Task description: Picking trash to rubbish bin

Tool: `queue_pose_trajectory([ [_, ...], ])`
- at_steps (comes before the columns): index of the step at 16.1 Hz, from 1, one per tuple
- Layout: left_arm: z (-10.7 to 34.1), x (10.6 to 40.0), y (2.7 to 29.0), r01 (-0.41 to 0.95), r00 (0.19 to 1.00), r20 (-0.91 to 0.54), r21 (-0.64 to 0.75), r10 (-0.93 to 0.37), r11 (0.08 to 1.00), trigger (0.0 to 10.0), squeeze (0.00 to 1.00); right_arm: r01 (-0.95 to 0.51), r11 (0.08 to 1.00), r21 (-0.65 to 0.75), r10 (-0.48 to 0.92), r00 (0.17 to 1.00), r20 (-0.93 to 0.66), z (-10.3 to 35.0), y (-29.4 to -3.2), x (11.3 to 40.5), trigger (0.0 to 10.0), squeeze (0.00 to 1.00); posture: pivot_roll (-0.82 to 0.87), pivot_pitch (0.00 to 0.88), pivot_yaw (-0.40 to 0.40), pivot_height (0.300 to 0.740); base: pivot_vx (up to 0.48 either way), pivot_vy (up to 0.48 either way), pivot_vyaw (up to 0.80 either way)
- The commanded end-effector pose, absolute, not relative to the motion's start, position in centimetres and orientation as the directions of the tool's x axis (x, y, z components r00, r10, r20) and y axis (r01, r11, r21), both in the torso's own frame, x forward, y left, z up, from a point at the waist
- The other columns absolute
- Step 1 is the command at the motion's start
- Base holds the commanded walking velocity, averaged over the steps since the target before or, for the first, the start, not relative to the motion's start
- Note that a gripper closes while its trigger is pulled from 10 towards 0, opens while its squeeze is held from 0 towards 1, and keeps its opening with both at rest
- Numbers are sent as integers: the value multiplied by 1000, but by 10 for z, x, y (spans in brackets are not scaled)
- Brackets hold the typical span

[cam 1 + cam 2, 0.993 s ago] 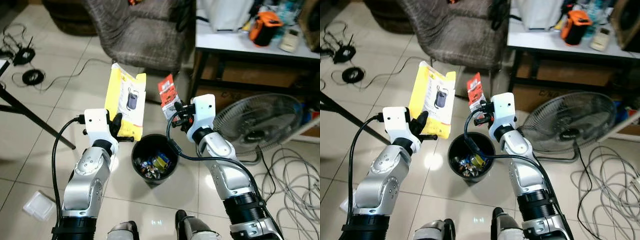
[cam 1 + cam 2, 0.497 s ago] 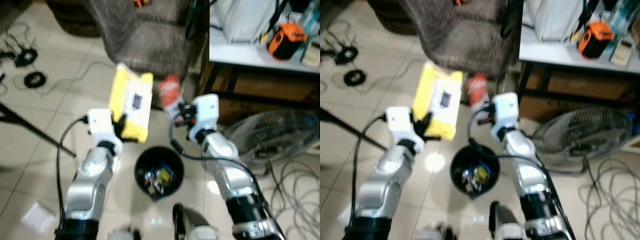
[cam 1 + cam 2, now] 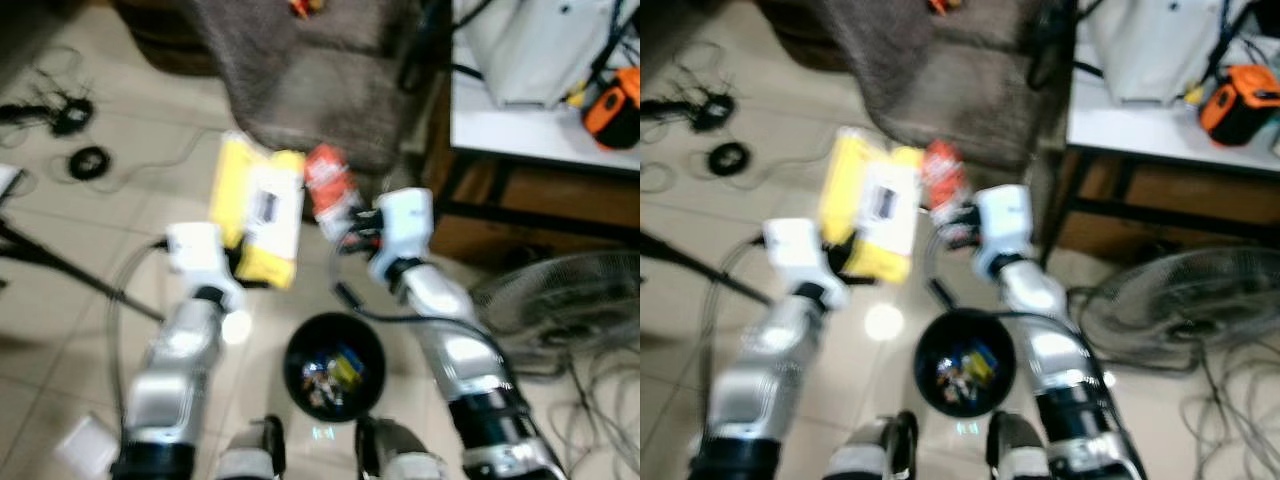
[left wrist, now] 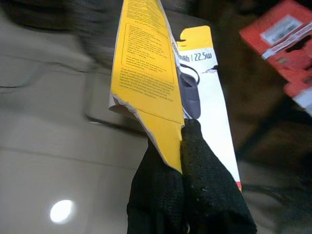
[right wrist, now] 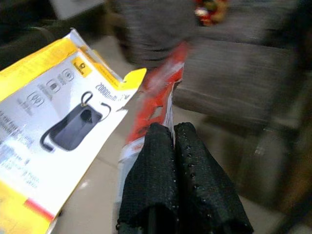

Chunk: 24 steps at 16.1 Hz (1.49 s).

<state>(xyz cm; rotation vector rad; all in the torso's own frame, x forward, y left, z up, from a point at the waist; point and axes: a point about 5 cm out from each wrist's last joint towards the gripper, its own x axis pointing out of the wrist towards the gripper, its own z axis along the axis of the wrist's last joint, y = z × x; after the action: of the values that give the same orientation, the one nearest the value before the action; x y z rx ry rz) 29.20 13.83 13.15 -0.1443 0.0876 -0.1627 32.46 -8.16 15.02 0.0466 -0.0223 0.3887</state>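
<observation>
Tiled floor: left end effector clamps light, stiff yellow card's edge; right end effector pinches flimsy red wrapper beyond bin.

heavy motion blur throughout, lamp glare on glossy floor tiles, dim upper corners

Yellow power bank package: white face reads "22.5W" after partly hidden word ending "sh"; right wrist view shows "20000mAh", last letters uncertain. Fine print on yellow back panel too small. Red package: label blurred, illegible.
</observation>
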Motion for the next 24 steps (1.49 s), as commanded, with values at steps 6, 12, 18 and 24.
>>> queue_pose_trajectory([
  [6, 85, 280, 139, 187, 940, -268, -114, -212, 976, 10000, 0, -400, 915, 56, 400, 916, 0, 144, -74, 319, 10000, 0, -68, 282, 19, 740, 0, 0, -521],
  [12, 45, 273, 137, 229, 886, -397, -79, -241, 970, 10000, 0, -394, 917, 56, 395, 919, -7, 144, -74, 319, 10000, 0, -79, 290, 19, 740, 0, 0, -788],
  [18, 14, 268, 137, 259, 826, -506, -48, -247, 965, 10000, 0, -393, 918, 54, 394, 919, -6, 144, -75, 317, 10000, 0, -101, 301, 18, 740, 0, 0, -133],
  [24, -14, 263, 123, 353, 732, -606, -54, -312, 934, 10000, 0, -390, 919, 54, 392, 919, -29, 140, -78, 310, 10000, 0, -122, 339, 23, 740, 0, 0, 0],
])
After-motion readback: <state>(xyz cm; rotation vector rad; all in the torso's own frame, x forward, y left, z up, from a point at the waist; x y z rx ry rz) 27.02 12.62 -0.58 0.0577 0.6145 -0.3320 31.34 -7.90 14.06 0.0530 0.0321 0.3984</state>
